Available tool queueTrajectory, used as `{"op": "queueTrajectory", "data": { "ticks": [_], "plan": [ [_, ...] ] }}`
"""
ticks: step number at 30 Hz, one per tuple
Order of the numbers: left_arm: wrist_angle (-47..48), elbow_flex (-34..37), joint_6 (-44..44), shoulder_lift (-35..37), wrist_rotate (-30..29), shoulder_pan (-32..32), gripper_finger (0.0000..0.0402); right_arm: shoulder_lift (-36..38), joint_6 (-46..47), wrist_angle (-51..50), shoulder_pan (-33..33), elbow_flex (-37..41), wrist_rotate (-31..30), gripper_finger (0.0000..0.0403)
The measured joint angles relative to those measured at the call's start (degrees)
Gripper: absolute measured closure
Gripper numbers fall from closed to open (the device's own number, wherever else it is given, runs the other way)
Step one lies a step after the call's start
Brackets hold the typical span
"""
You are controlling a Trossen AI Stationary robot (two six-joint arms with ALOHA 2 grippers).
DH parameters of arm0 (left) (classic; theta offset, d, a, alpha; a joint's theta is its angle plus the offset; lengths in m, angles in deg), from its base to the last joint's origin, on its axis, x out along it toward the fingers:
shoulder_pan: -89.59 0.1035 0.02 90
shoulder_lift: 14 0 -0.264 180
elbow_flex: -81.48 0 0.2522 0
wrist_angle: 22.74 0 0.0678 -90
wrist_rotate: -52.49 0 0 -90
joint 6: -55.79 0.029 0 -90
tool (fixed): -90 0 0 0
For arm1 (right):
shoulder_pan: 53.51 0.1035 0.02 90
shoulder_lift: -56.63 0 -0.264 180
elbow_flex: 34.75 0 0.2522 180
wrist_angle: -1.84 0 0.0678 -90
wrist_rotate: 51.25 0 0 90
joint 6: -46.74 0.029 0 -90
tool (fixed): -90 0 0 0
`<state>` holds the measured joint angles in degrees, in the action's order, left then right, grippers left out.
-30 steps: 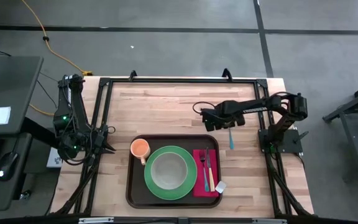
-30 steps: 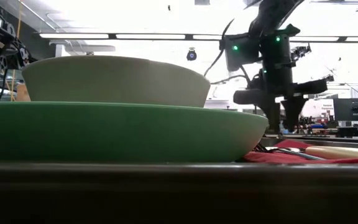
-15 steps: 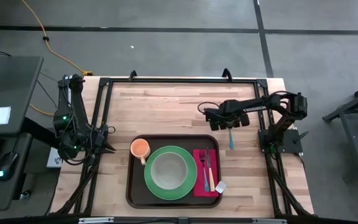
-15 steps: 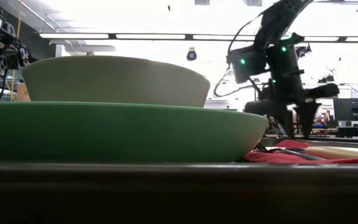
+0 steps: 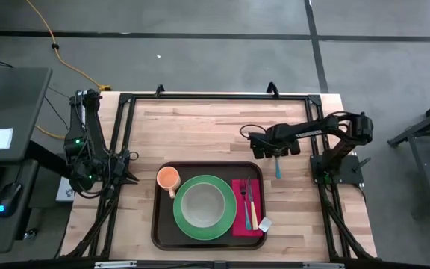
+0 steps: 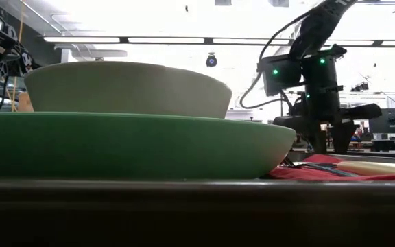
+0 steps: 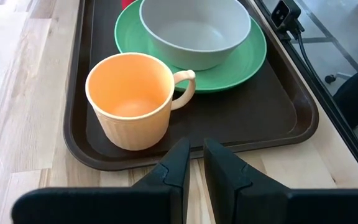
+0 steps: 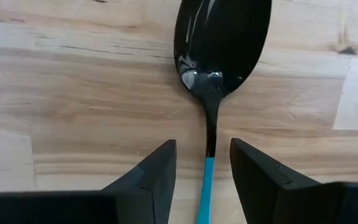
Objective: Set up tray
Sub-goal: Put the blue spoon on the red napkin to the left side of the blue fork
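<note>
The dark brown tray (image 5: pixel 156 224) lies at the table's near middle. It carries a green plate (image 5: pixel 230 217) with a grey bowl (image 5: pixel 202 205), an orange cup (image 5: pixel 169 178) and a red napkin (image 5: pixel 242 224) with a fork and a knife. A spoon (image 5: pixel 278 169) with a black bowl (image 8: pixel 222 37) and a blue handle lies flat on the wood, just beyond the tray's far right corner. My right gripper (image 5: pixel 276 152) hangs open over it, pointing down, one finger on either side of the spoon's neck (image 8: pixel 211 127) without touching. My left gripper (image 5: pixel 129 170) waits partly open at the table's left edge.
A black frame rail (image 5: pixel 215 96) runs around the table's edges. Bare wood (image 5: pixel 192 131) stretches between the tray and the far edge. In the left wrist view the cup (image 7: pixel 132 99) stands just inside the tray's rim (image 7: pixel 135 160), ahead of my left gripper (image 7: pixel 195 155).
My right gripper has moved toward the table's right edge and slightly down, and now stands over the spoon's bowl end. The spoon and everything on the tray have stayed where they were.
</note>
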<state>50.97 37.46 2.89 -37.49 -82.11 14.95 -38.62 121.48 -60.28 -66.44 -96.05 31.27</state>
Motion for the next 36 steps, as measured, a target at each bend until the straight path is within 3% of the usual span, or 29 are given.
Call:
{"op": "queueTrajectory", "data": {
  "ticks": [7,22,36],
  "plan": [
    [0.00,0.00,-0.03,-0.02,0.20,-0.01,0.0323,-0.10,0.01,1.11,-0.61,0.77,1.73,0.0282],
    [-0.02,0.00,-0.03,-0.02,0.15,0.00,0.0323,-0.11,-0.24,0.66,-0.57,-0.46,0.45,0.0395],
    [-0.02,0.00,-0.01,-0.02,0.08,0.01,0.0323,8.47,1.43,-1.21,-0.59,-0.25,-1.82,0.0399]
  ]
}}
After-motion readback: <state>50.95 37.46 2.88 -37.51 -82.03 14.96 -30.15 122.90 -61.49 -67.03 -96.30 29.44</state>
